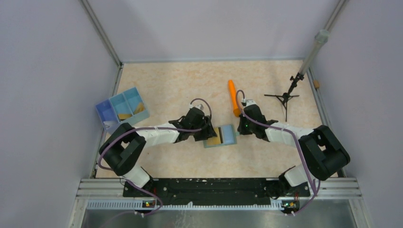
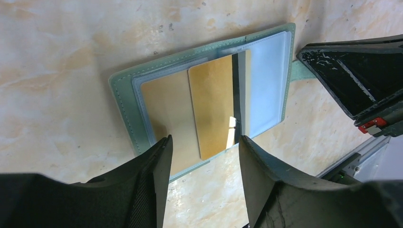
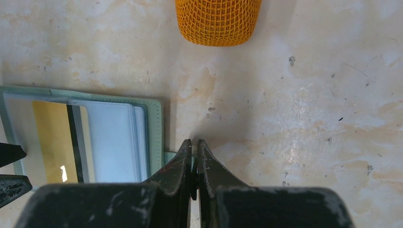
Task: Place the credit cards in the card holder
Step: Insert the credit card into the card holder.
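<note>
The left gripper (image 2: 204,142) hangs released just above the opened card holder (image 2: 268,80). Its jaws stand apart on either side of the near end of a striped card (image 2: 211,104) and grip nothing. That gold card, with its dark stripe, lies across the middle of the card holder, over the fold. Whether its far end has slipped under a clear sleeve cannot be told. It looks only partly home, so seating it is probably the step in hand. Just beside it, in the left half, a plain gold card (image 2: 161,107) sits under the clear sleeve and looks finished. The sleeve of the right half appears to hold nothing yet. The right gripper (image 3: 194,145) is clenched at the right edge of the card holder. It seems to pinch the small closing strap there, which would keep the card holder flat and open on the counter (image 1: 180,85). Farther out, at the left side of the counter, a blue tray (image 1: 102,110) shows more gold cards (image 1: 138,107) in two of its compartments, well apart from the card holder. How many there are is too small to tell. An orange cylinder (image 1: 233,97) lies just beyond the right gripper and plays no part. The task looks roughly midway: one card stowed, one nearly so, and the tray's cards left to fetch.
</note>
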You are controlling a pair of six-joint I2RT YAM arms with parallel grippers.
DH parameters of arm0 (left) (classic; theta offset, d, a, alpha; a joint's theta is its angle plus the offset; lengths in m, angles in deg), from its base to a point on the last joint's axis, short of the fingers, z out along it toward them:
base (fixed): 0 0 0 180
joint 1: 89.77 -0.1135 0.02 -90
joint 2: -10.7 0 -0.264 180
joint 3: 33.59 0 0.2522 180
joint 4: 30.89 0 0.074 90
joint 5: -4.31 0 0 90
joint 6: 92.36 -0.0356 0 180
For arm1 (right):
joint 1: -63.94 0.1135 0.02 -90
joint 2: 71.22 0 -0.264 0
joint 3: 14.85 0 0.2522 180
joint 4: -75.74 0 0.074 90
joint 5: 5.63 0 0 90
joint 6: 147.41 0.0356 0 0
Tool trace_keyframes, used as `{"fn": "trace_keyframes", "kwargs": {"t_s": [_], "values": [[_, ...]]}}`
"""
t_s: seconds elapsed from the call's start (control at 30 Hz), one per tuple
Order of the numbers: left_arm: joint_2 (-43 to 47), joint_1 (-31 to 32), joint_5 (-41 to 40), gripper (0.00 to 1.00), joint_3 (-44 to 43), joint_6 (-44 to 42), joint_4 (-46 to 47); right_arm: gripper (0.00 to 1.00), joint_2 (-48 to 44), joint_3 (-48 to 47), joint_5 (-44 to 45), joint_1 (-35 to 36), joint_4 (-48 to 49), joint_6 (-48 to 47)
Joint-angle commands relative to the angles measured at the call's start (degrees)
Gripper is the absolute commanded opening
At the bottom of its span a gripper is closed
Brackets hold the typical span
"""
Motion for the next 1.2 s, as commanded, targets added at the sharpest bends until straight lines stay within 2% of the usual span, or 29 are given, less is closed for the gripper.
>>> {"fn": "trace_keyframes", "kwargs": {"t_s": [0.0, 0.63, 1.17], "values": [[-2.93, 0.68, 2.65, 0.57, 1.14, 1.25, 3.21, 0.0, -1.33, -0.09, 1.18, -0.51, -0.98, -0.13], [-8.73, 1.93, 4.57, 0.53, 0.86, 2.55, 11.72, 0.0, -0.82, 0.0, 0.43, -0.49, -0.65, -0.08], [-9.65, 2.52, 4.48, 0.52, 0.93, 3.59, 19.97, 0.0, -0.62, 0.26, -0.03, -0.51, -0.51, 0.11]]}}
